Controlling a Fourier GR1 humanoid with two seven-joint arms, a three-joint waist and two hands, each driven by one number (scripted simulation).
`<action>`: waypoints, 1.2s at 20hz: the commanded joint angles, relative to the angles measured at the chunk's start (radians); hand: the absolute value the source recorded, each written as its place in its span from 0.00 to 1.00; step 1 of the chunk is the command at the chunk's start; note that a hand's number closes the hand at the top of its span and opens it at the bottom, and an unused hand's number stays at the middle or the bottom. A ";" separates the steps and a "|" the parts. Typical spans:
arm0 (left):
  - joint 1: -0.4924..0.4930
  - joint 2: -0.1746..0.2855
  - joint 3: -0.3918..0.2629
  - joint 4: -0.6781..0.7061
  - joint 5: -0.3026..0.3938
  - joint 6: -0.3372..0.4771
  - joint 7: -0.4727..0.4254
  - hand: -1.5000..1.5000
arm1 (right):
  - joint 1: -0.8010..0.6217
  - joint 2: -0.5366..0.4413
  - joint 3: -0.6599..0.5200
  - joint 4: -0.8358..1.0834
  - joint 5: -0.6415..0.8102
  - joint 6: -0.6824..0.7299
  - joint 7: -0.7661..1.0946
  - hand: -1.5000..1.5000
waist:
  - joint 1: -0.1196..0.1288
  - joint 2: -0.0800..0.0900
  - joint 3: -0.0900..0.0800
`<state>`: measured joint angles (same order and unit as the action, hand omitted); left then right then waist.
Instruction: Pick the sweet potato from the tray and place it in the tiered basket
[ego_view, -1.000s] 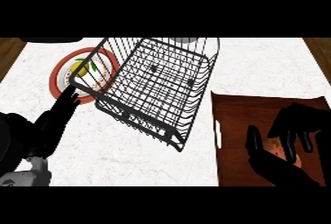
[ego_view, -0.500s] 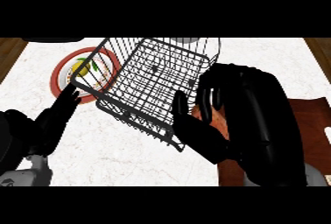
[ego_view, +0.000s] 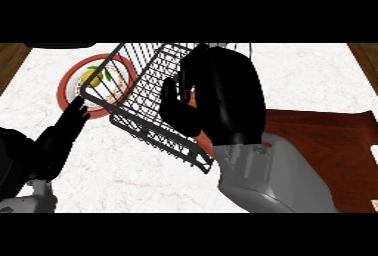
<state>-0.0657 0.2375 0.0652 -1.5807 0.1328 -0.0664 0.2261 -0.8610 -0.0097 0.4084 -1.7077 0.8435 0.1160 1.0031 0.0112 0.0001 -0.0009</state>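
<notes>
White marble counter (ego_view: 310, 75), wood strips at the far left and right edges of the frame. Lower left: left robot hand (ego_view: 63, 132) rests with fingers straight and apart, tips pointing up, holding nothing. Lower centre-right: grey right forearm (ego_view: 277, 180) rises into frame, overlapping the brown tray (ego_view: 325, 145) at right; no sweet potato shows on the visible part of the tray. Centre: right robot hand (ego_view: 221, 95) is raised over the black wire tiered basket (ego_view: 140, 100), fingers curled round an orange thing, of which only slivers show, most likely the sweet potato (ego_view: 204, 142). So the pick looks done and the carry is at the basket; release into the basket is left. Whether the hand is inside the rim or just above it I cannot tell. Upper left: red-rimmed plate (ego_view: 70, 82) with a yellow fruit (ego_view: 92, 76), partly behind the basket.
</notes>
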 joint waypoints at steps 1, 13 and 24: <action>0.030 -0.004 0.002 0.041 -0.015 -0.032 -0.070 0.50 | 0.017 0.009 0.036 0.073 -0.006 -0.076 0.037 1.00 | -0.003 0.000 0.000; -0.003 -0.045 -0.005 0.040 -0.046 0.003 -0.014 0.50 | -0.030 0.010 0.016 0.391 0.070 -0.287 -0.148 1.00 | -0.002 0.001 0.001; 0.002 -0.012 0.035 0.035 -0.028 -0.041 -0.036 0.50 | -0.148 0.009 0.051 0.596 0.014 -0.565 -0.195 0.00 | 0.006 0.002 0.000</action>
<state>-0.0873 0.2241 0.0921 -1.5523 0.1136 -0.1009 0.2207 -0.9915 -0.0124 0.4432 -1.2108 0.8382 -0.4001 0.8401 0.0127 -0.0156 0.0057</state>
